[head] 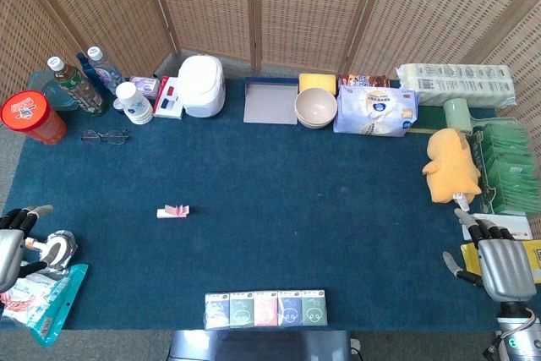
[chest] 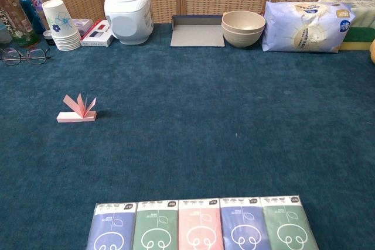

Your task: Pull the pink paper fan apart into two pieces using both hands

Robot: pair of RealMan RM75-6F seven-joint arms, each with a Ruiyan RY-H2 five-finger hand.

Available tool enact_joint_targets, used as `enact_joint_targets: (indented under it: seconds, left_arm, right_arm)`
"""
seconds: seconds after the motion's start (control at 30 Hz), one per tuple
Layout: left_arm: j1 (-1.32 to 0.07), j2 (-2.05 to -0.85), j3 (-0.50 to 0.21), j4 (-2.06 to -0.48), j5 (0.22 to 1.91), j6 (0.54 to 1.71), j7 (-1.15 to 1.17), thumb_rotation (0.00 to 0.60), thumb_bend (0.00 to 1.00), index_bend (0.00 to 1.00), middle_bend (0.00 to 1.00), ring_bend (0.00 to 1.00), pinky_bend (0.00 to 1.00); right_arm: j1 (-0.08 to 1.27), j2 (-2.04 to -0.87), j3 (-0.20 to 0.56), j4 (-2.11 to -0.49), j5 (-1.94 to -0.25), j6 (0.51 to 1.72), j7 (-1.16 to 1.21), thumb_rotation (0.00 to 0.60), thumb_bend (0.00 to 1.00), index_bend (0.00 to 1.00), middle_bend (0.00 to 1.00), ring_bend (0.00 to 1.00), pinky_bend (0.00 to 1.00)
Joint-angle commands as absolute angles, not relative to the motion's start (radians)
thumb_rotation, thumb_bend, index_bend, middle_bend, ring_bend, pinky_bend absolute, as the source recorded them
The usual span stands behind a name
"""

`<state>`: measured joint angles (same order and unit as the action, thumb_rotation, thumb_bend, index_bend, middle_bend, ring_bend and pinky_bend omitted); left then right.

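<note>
The pink paper fan (head: pixel 172 210) lies alone on the blue cloth, left of centre; the chest view shows the pink paper fan (chest: pixel 78 109) half unfolded, its folds standing up from a flat pink base. My left hand (head: pixel 12 241) hovers at the table's left edge, fingers apart, holding nothing, well left of the fan. My right hand (head: pixel 499 261) hovers at the right edge with fingers spread and empty, far from the fan. Neither hand appears in the chest view.
Tissue packs (head: pixel 265 309) line the front edge. A roll of tape (head: pixel 57 248) and a snack bag (head: pixel 42 298) lie by the left hand. Bottles (head: pixel 76 84), cups (head: pixel 133 102), a white cooker (head: pixel 201 84), bowls (head: pixel 316 107), glasses (head: pixel 105 135) and a yellow toy (head: pixel 453 165) fill the back and right.
</note>
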<state>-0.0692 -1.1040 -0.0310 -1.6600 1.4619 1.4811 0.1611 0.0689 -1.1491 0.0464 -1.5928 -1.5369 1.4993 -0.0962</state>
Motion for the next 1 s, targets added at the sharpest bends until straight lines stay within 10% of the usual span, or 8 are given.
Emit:
enact_joint_targets:
  seconds: [0.03,1.0]
  left_arm:
    - [-0.071,-1.104,-0.032,-1.659,1.461,1.479,0.162,0.481,0.27,0.24,0.28,0.24,0.31]
    - [-0.268,-1.090,-0.109,-1.640,1.415,1.226,0.173,0.475,0.27,0.24,0.36,0.36,0.41]
  right_arm:
    - [0.071,-1.150,0.047,-1.593,-1.536,1.496,-0.099,0.447,0.33,0.16,0.34,0.29,0.37]
    - [0.065,-1.165,0.051,-1.580,-1.497,1.481,-0.098,0.447,0.33,0.16,0.34,0.28,0.37]
